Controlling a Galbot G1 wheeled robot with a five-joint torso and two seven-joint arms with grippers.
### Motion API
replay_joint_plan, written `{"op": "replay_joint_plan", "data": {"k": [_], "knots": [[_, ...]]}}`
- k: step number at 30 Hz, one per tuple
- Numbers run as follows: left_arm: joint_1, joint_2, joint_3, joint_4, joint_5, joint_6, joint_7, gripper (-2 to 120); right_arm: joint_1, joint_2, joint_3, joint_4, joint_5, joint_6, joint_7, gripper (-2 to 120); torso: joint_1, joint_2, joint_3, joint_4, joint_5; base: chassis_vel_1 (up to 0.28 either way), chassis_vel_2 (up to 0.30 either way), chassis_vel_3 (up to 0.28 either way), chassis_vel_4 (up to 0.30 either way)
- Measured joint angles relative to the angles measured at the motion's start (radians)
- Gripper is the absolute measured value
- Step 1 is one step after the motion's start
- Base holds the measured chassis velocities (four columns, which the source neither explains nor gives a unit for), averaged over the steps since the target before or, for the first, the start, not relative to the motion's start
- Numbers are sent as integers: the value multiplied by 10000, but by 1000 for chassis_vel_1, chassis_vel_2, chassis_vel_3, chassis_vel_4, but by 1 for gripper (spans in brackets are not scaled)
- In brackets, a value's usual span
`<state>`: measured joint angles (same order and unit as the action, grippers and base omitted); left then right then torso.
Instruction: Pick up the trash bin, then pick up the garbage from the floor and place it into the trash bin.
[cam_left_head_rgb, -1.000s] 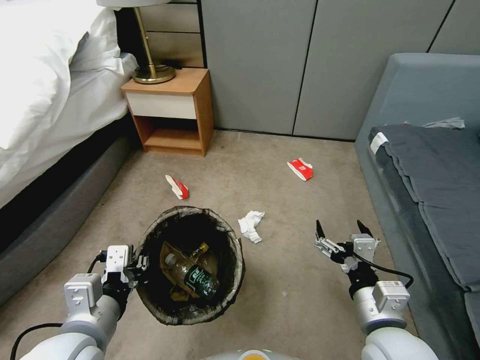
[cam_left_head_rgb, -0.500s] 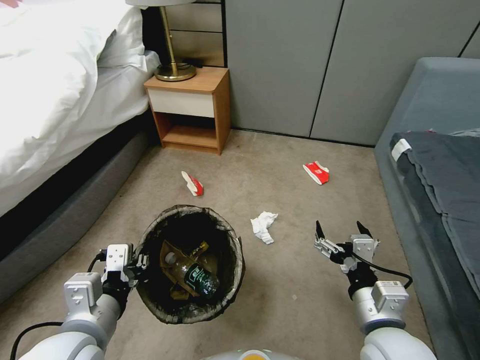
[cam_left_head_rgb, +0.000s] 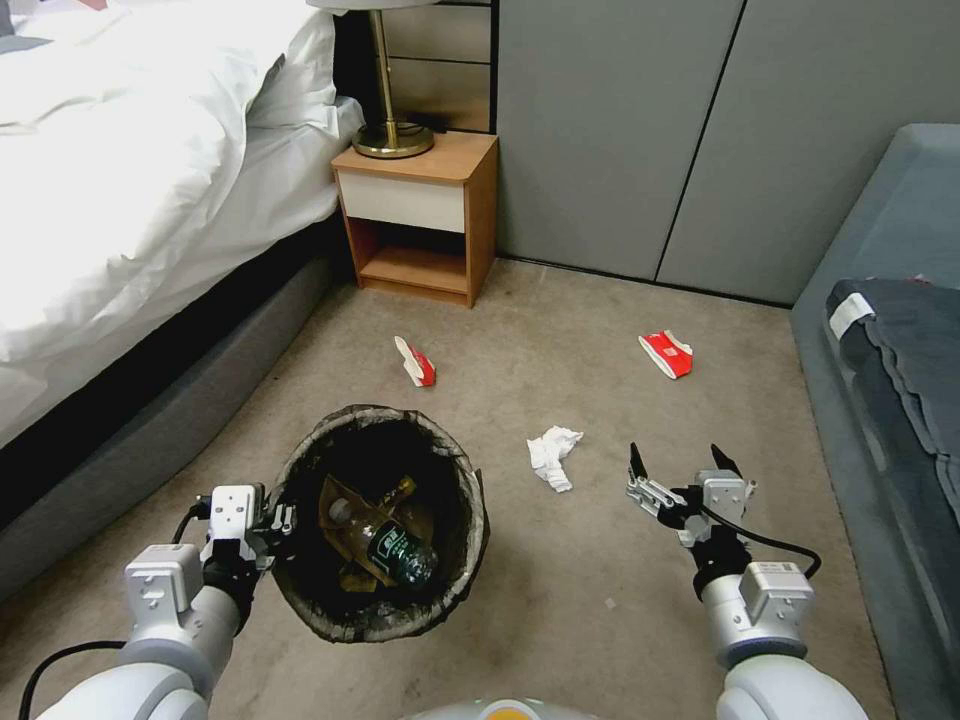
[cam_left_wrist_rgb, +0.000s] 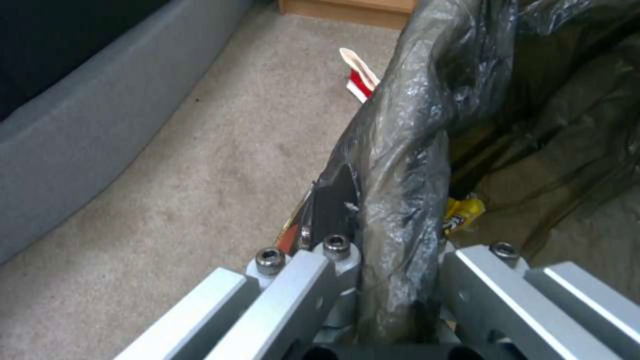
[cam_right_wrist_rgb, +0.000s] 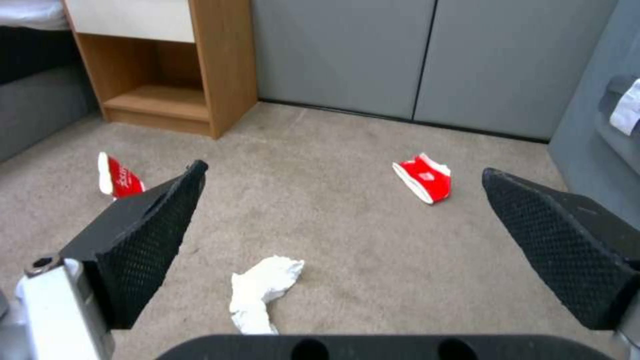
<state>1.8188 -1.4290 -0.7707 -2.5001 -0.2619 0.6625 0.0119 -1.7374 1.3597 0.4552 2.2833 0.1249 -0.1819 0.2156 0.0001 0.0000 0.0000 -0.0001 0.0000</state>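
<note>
My left gripper (cam_left_head_rgb: 280, 520) is shut on the near-left rim of the trash bin (cam_left_head_rgb: 440, 600), whose crinkly dark liner (cam_left_wrist_rgb: 400, 165) passes between the jaws. Inside the bin lie a clear bottle with a green label (cam_left_head_rgb: 395, 555), a tan carton and a yellow wrapper (cam_left_wrist_rgb: 463, 212). On the floor (cam_left_head_rgb: 560, 330) a crumpled white tissue (cam_left_head_rgb: 552, 456) (cam_right_wrist_rgb: 261, 290) lies just left of and beyond my open right gripper (cam_left_head_rgb: 680, 462) (cam_right_wrist_rgb: 340, 210). Two red-and-white paper cups rest farther off, one (cam_left_head_rgb: 414, 361) (cam_right_wrist_rgb: 118, 176) beyond the bin, the other (cam_left_head_rgb: 667, 353) (cam_right_wrist_rgb: 423, 178) to the right.
A bed with white bedding (cam_left_head_rgb: 130, 190) and a grey base runs along the left. A wooden nightstand (cam_left_head_rgb: 420, 225) with a brass lamp (cam_left_head_rgb: 390, 130) stands against the grey wall panels. A grey sofa (cam_left_head_rgb: 890, 330) lines the right side.
The whole picture has slid to the right, so the camera has turned left. Both arms hold the same pose, the bin stays gripped, and the litter lies where it was.
</note>
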Motion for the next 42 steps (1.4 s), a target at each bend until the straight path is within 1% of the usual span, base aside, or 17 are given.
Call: {"op": "replay_joint_plan", "data": {"k": [12,42], "knots": [[16,10,-11,0,14,0,6,0,2,25,-26,-58,7,-14,0,100,0,0,0,1,0,0,0,0,0],[-34,19,-3,0,13,2,20,0,158,-33,-240,-185,-11,-96,60,100,-1,0,0,2,0,-64,61,63,-64]]}}
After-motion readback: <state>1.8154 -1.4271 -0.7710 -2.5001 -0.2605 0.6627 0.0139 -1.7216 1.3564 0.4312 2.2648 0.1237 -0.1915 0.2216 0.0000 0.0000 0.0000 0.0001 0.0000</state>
